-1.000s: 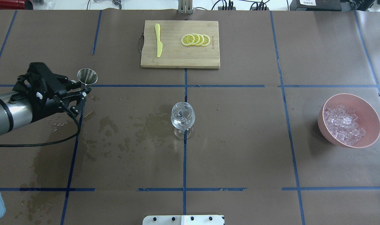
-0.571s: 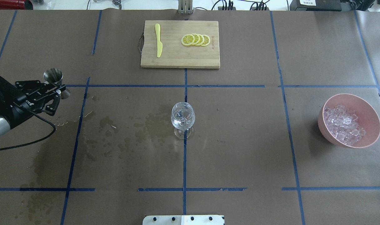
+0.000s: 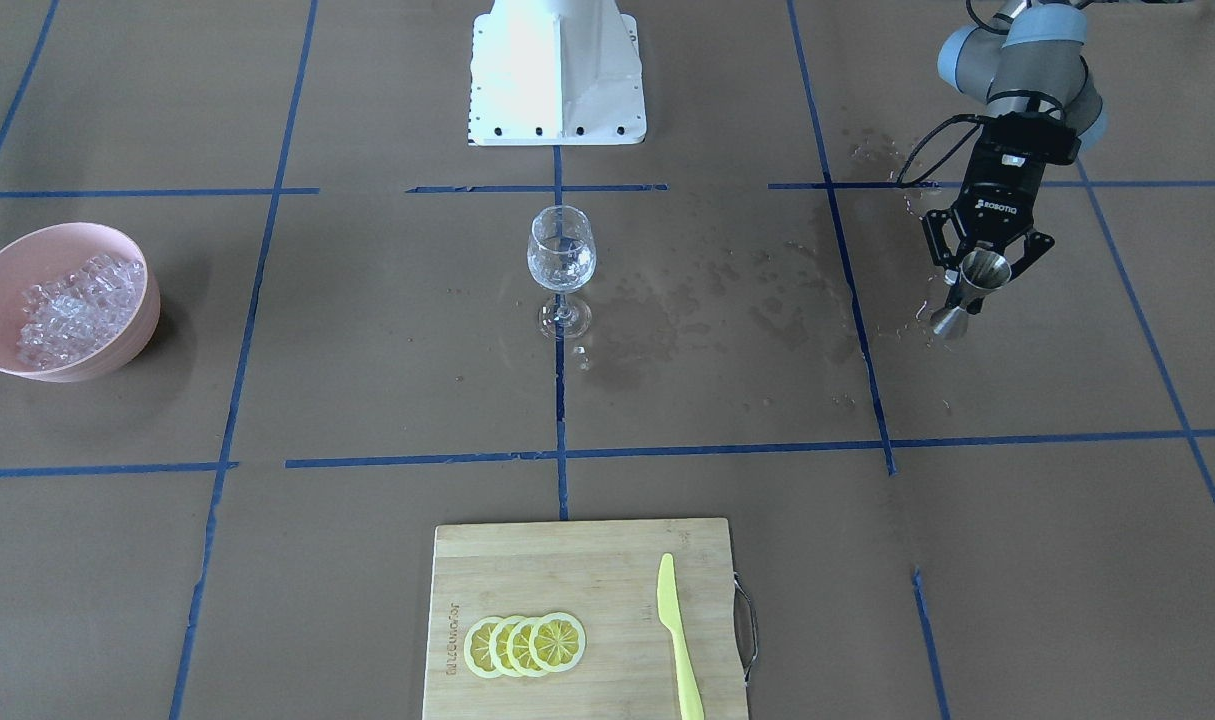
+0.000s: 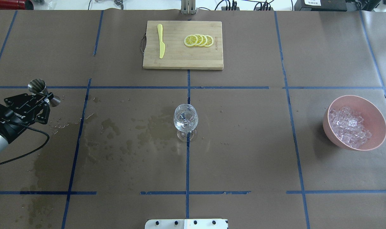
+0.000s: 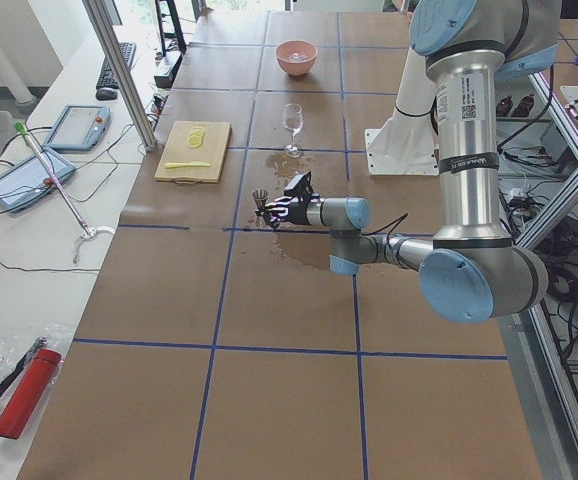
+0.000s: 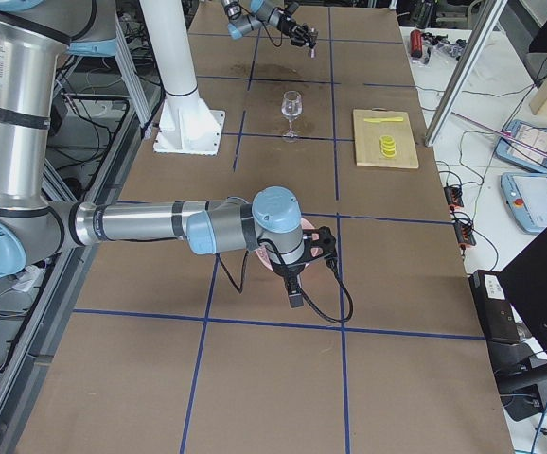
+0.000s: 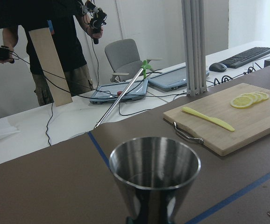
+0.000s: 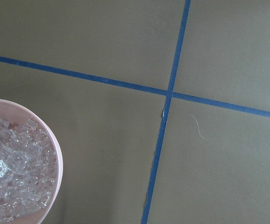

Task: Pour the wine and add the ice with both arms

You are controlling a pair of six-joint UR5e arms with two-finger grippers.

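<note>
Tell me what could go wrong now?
1. The left gripper holds the jigger near wet paper. Set down there, its small foot might slip or tip.
2. The glass stands on a thin stem, so dropped ice may splash or knock it over.
3. The bowl is only about half full, but grabbing cubes could scatter some.

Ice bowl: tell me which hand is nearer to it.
Right. The right hand hangs close beside the bowl. The left hand holds a jigger far off on the other side of the glass.
</note>
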